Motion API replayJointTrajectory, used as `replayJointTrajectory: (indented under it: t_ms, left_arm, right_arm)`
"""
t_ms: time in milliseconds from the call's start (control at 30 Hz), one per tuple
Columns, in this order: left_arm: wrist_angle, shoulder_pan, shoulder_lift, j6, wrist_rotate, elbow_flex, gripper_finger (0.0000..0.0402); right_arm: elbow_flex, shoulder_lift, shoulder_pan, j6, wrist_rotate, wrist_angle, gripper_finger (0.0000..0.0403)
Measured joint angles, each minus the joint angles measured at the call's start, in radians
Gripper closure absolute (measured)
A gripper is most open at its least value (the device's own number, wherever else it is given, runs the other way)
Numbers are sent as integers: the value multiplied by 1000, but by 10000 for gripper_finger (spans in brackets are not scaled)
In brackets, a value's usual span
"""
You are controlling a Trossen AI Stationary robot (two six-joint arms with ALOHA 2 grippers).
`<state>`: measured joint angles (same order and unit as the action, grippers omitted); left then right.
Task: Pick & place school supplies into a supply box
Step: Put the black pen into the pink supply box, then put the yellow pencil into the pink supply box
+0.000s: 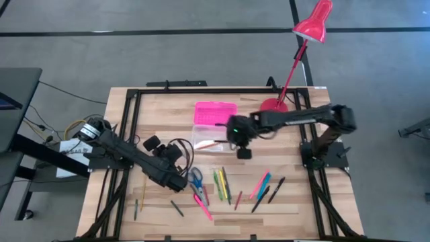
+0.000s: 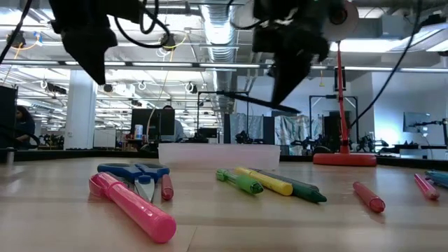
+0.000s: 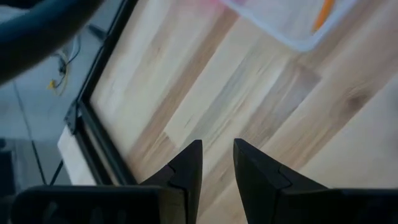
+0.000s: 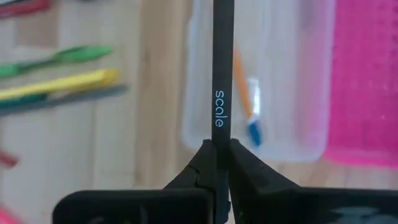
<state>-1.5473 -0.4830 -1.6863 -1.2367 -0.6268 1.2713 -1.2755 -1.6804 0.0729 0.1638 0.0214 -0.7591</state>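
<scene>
My right gripper (image 1: 236,143) hangs over the supply box and is shut on a black pen (image 4: 222,68) marked "scale". The box has a clear base (image 1: 209,140) on the table and a pink lid (image 1: 215,112) folded open toward the far side. An orange pencil (image 4: 244,78) lies inside the base. My left gripper (image 1: 180,180) hovers above the table just left of the blue-handled scissors (image 1: 196,177); its fingers are slightly apart and hold nothing. Green and yellow markers (image 1: 222,183), pink and blue pens (image 1: 261,185) and black pens (image 1: 272,191) lie flat on the table. My right gripper pinches the black pen's end (image 4: 219,138) between its two fingers. The pen sticks out to the left, crosswise to the fingers. It is lifted clear and nearly level above the clear base (image 2: 218,152), as the low view shows (image 2: 245,100).
A red desk lamp (image 1: 312,23) stands with its base (image 1: 274,104) at the table's far right. A thick pink marker (image 2: 133,204) lies near the front, and pencils (image 1: 139,200) lie at near left. A black frame (image 1: 127,114) borders the table.
</scene>
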Motion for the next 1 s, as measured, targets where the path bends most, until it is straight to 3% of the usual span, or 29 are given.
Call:
replayJointTrajectory:
  t_ms: [233,400,867,1000]
  left_arm:
    - [-25,-78,1,-143,2,0,316]
    - [-24,-124,1,-223,29,0,316]
    - [-24,-200,1,-328,72,0,316]
    - [-24,-201,1,-340,130,0,316]
  right_arm:
    - [-251,-227,44,116,3,-153,399]
    - [-331,-325,58,157,2,-207,391]
    - [-338,-328,116,150,2,-141,326]
    - [-338,-327,115,95,4,-146,315]
